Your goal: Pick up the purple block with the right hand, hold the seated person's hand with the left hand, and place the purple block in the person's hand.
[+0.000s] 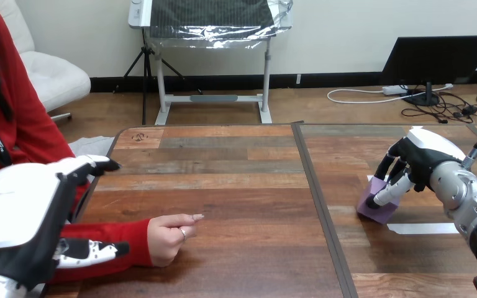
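The purple block [373, 208] rests on the right-hand table top. My right hand [421, 156] reaches down over it from the right, fingers curled behind it and thumb in front, so it is shut on the block. The person's hand [166, 238] lies on the table at the lower left in a loose fist, knuckles up, one finger pointing right. My left hand [18, 217] hovers over their red sleeve [124, 239]. It is open, with straight fingers [93, 164] beyond the forearm and the thumb [93, 251] lying across the sleeve near the wrist.
A dark seam [323, 211] runs front to back between the two wooden table tops. A strip of white tape [423, 228] lies just in front of the block. The person sits at the table's left side.
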### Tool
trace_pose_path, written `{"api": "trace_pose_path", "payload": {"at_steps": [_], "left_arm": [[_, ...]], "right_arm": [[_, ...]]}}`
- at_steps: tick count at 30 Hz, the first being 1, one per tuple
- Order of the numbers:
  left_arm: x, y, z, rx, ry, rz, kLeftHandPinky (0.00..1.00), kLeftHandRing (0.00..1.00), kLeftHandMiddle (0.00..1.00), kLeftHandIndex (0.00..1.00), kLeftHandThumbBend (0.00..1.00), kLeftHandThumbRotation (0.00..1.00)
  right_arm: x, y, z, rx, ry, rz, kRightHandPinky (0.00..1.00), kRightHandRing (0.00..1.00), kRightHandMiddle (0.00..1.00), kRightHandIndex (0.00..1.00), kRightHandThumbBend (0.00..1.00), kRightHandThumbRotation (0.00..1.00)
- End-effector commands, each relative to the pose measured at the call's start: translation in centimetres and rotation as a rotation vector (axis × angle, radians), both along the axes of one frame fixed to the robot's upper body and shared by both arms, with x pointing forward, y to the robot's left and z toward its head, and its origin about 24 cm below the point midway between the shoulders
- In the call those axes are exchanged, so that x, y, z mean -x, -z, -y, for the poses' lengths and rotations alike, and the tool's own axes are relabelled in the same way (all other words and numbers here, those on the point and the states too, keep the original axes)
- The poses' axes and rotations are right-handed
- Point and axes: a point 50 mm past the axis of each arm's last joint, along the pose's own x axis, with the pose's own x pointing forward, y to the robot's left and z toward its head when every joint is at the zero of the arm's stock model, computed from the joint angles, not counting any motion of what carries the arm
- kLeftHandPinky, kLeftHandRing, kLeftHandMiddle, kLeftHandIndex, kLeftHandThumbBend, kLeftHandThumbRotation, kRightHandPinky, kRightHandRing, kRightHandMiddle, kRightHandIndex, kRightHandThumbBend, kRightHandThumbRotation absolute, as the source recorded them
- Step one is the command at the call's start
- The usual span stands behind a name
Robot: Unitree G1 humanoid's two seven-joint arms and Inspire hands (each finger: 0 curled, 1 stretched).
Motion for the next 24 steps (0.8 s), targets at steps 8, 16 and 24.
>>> {"api": "trace_pose_path", "payload": {"at_steps": [8, 16, 24], "left_arm": [[-2.6, 0.2, 0.5, -0.054, 0.055, 0.006, 0.63, 0.69, 0.73, 0.73, 1.00, 0.07], [-3.5, 0.9, 0.8, -0.058, 0.072, -0.032, 0.64, 0.69, 0.72, 0.72, 1.00, 0.06], [-4.4, 1.4, 1.2, -0.063, 0.076, -0.101, 0.66, 0.70, 0.73, 0.72, 1.00, 0.04]], "right_arm": [[-1.2, -2.6, -0.1, -0.029, -0.002, 0.103, 0.46, 0.50, 0.55, 0.55, 0.79, 0.00], [-1.3, -2.6, -0.2, -0.024, -0.009, 0.108, 0.46, 0.50, 0.55, 0.55, 0.80, 0.00], [-1.4, -2.7, -0.3, -0.050, -0.005, 0.111, 0.45, 0.49, 0.54, 0.54, 0.79, 0.00]]}}
